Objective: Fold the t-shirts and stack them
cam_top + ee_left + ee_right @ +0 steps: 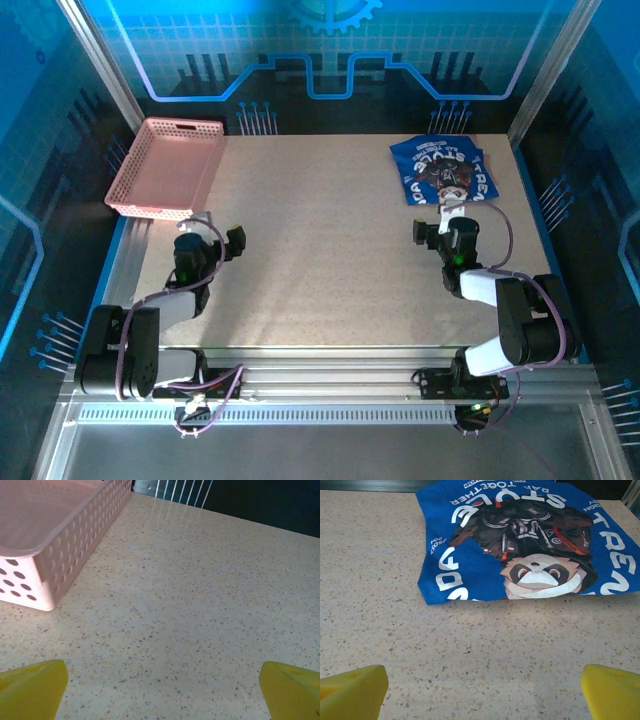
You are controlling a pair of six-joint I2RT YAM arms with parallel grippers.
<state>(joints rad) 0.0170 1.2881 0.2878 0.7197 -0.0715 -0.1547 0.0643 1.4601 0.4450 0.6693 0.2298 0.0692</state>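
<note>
You have the blue t-shirt [443, 170] lying on the counter [330, 240] at its far right, printed side up, with white lettering around a dark figure. In the right wrist view the shirt [520, 545] sits just ahead of the right hand [480, 690]. Its near edge is apart from the yellow fingertips [350, 690], and the print reads upside down from there.

Your right hand [455, 210] stands wide open and holds nothing; bare counter shows between its fingers.

Your left hand [203, 220] is on the other side, near the pink basket [135, 165] at the far left corner. It too is spread wide and empty. In the left wrist view the basket [75, 545], with its perforated wall, lies ahead and to the left of that hand [160, 690]. Speckled counter lies between the two.
</note>
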